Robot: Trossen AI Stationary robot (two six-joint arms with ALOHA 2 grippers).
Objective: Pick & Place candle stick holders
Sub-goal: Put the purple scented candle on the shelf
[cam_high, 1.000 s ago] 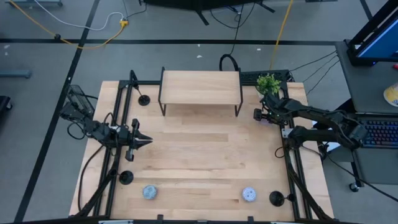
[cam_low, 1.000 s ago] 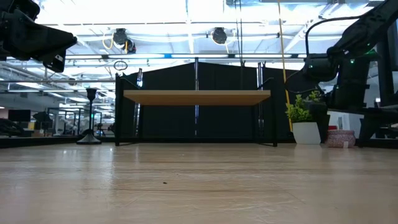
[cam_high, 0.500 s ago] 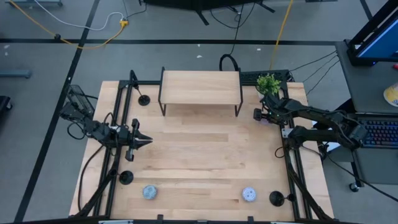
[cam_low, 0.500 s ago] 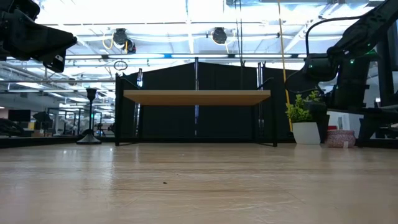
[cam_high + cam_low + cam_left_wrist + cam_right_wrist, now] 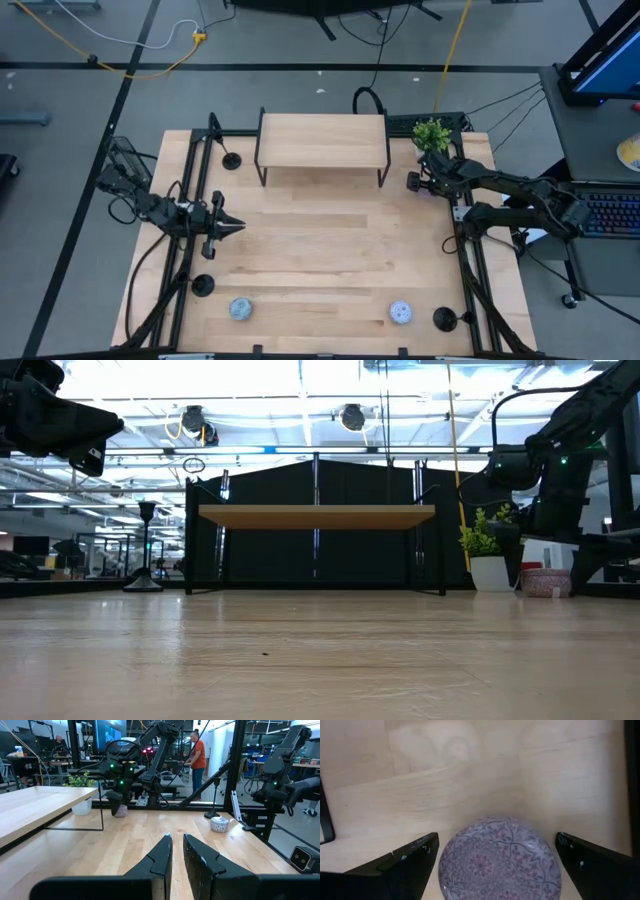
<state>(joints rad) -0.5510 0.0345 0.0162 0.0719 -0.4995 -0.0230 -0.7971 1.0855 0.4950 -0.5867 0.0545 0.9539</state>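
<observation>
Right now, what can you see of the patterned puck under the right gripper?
The lavender puck is a short round disc, its flat top covered in a fine purple floral tracery on pale ground. It lies flat on the wooden table, near the potted plant. The right gripper hangs over it, jaws open to either side, not touching it.

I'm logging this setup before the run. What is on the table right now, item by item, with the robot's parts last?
Candle stick holders: three, black; far-left, near-left and near-right corners.
Patterned pucks: three; pale grey near left, white near right, lavender between the right end effector's fingers.
Wooden shelf: one, light wood on black legs; far middle.
Potted plant: one, green in white pot; far right.
Left end effector: shut, empty, over the table's left side.
Right end effector: open around the lavender puck, far right.
</observation>
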